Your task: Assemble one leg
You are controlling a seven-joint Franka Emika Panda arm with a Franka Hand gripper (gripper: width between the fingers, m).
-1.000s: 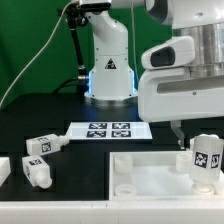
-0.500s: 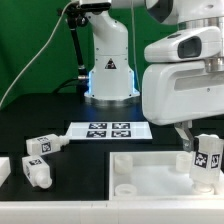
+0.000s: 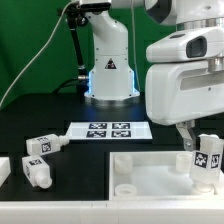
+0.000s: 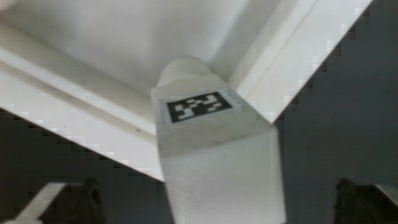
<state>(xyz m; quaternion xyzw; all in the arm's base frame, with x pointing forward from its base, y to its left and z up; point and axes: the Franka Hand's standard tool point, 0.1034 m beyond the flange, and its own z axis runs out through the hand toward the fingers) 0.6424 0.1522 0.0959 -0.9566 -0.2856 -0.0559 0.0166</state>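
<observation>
Leg: we see the leg (image 3: 207, 160) standing upright at the tabletop's (image 3: 150, 172) near corner on the exterior view's right. Two of its tags face the camera.
Tool: the tool (image 4: 217, 202) hangs over the leg, spread wide and holding nothing.
Leg against tool: in the wrist view the leg runs down the middle between the two dark fingers (image 4: 64, 202), with a clear gap on each side. In the exterior view one finger shows just beside the leg's upper end, on the exterior view's left; we cannot tell whether it touches.
Around the leg: the tabletop's raised rim passes right by the leg's foot, and in the wrist view the white tabletop fills most of the upper part of the background behind the leg.
Other things: the first spare leg (image 3: 41, 145) and the second spare leg (image 3: 38, 172) lie well apart from the tabletop, toward the exterior view's left. The marker board (image 3: 108, 130) lies flat between the robot base (image 3: 108, 65) and the tabletop.
In the way: the arm's bulky white housing (image 3: 185, 90) hides whatever lies behind the leg.
Open room: bare black surface (image 3: 45, 115) stretches from the spare legs to the back edge.
Edges: the surface's edge on the exterior view's right is out of picture, so we cannot tell how close the leg stands to it.
</observation>
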